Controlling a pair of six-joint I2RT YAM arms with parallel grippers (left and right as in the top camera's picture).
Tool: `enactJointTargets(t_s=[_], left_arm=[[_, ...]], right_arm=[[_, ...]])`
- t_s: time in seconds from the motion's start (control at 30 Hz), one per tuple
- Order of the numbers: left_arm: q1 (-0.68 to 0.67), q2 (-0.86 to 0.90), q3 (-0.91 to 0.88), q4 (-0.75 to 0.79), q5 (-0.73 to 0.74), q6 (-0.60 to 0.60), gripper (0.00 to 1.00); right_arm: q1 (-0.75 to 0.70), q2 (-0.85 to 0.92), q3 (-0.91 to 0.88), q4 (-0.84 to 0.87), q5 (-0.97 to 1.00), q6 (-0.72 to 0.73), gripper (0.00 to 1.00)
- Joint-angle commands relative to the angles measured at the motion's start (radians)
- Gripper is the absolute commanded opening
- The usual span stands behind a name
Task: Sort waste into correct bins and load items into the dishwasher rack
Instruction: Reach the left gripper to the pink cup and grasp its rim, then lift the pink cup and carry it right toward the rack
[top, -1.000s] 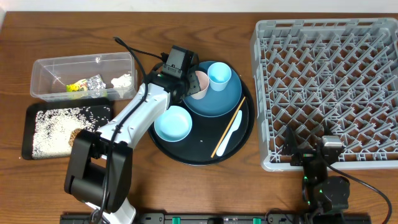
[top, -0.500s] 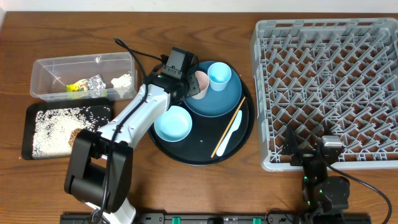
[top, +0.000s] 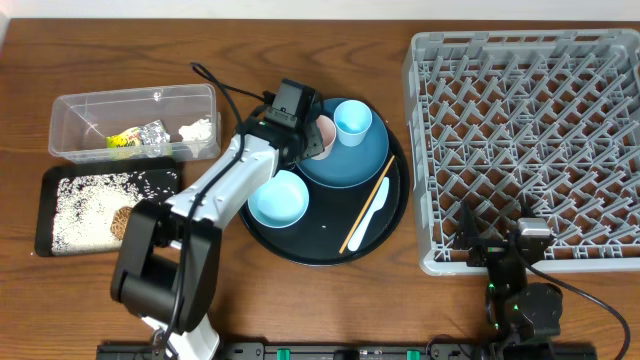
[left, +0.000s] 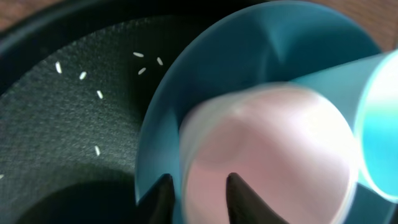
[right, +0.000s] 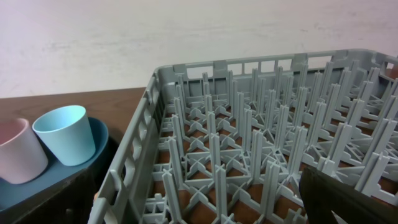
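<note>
My left gripper (top: 308, 135) (left: 198, 186) straddles the near rim of the pale pink cup (top: 327, 132) (left: 267, 155), one finger inside and one outside, jaws narrowed but with a gap showing. The cup stands on the dark-blue plate (top: 350, 165) (left: 163, 124) beside the light-blue cup (top: 352, 120) (right: 65, 142). The light-blue bowl (top: 278, 198), chopstick (top: 366, 205) and white knife (top: 372, 218) lie on the round black tray (top: 300, 242). My right gripper (top: 495, 240) hangs open over the near edge of the grey rack (top: 530, 140) (right: 249, 155).
The clear tub (top: 70, 110) at far left holds the wrapper (top: 124, 140), foil (top: 153, 131) and tissue (top: 196, 128). The shallow black tray (top: 45, 215) in front of it holds rice (top: 90, 205) and a brown scrap (top: 122, 217). Loose rice grains (left: 83, 75) lie on the round tray.
My left gripper has moved slightly down onto the pink cup's rim and its jaws have narrowed. The right arm has not moved.
</note>
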Motion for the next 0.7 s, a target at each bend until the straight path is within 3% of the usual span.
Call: enactJointTargets(t_s=[0.0, 0.23, 0.37, 0.67], left_arm=[[-0.001, 0.011, -0.009, 0.021, -0.015, 0.002, 0.19], [0.001, -0.041, -0.002, 0.038, -0.016, 0.003, 0.19], [0.001, -0.080, -0.002, 0.037, -0.016, 0.003, 0.06], [0.001, -0.091, -0.003, 0.011, -0.016, 0.003, 0.06]], right_arm=[[-0.001, 0.002, -0.002, -0.002, 0.007, -0.013, 0.99], [-0.001, 0.002, -0.002, -0.002, 0.007, -0.013, 0.99], [-0.001, 0.002, -0.002, -0.002, 0.007, -0.013, 0.99], [-0.001, 0.002, -0.002, -0.002, 0.007, -0.013, 0.99]])
